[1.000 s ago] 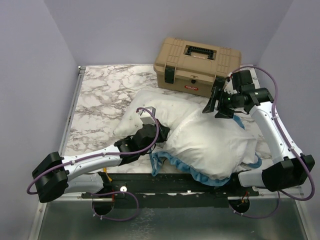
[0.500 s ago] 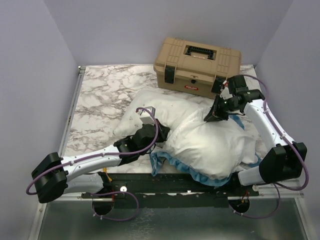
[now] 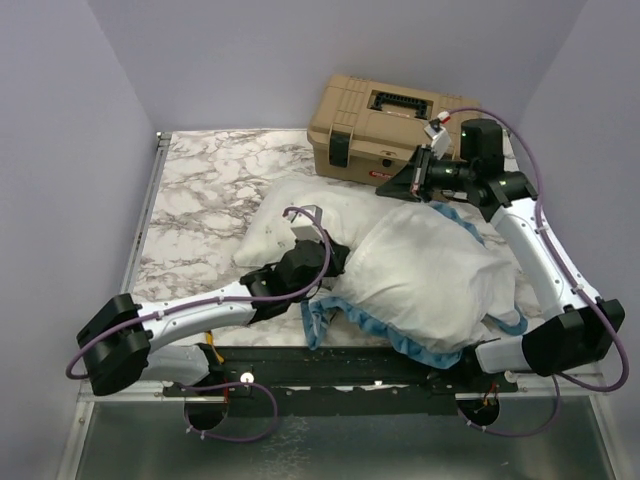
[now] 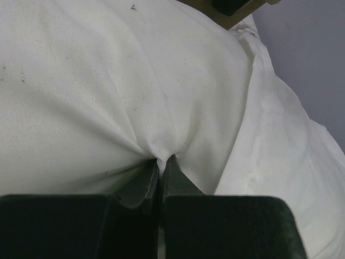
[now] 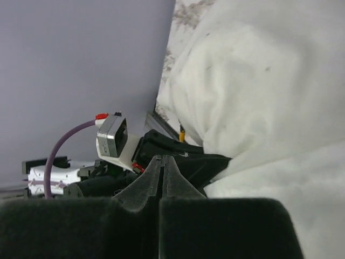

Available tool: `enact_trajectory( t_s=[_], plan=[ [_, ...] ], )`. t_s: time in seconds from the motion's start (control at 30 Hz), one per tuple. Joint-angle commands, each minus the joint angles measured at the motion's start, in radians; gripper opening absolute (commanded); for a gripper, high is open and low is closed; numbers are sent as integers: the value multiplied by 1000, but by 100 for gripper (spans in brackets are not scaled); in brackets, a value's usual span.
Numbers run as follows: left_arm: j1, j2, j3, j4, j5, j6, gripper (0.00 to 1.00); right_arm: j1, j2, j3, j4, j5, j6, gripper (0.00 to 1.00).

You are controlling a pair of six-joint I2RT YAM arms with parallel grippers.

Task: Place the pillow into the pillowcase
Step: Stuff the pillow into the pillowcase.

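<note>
Marble table (image 3: 200, 190) | left hand (image 4: 160, 162) pinching pillow (image 4: 81, 81) fabric | right hand (image 3: 387, 187) closed, empty, above pillowcase (image 3: 430, 280) far edge

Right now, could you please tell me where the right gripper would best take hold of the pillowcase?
Probably the white edge of the pillowcase's opening, at its far end, nearest the shut, empty right gripper. Come down from above with it opened: the edge lies as a thin flap beside the plump body, easier to pinch than rounded fabric.
</note>
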Motion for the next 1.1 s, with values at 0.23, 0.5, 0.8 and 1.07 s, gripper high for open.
enact_trajectory(
  t_s=[0.23,0.5,0.8,1.07],
  plan=[
    [-14,161,164,120,127,18,0,108,109,240,-317,468,-218,46],
    [-17,122,97,94,108,-21,0,82,130,283,-495,778,-339,91],
    [-18,85,79,-33,37,-129,0,28,206,118,-413,629,-323,76],
    [-18,50,59,-34,10,-138,0,26,202,208,-359,523,-288,0]
  ],
)
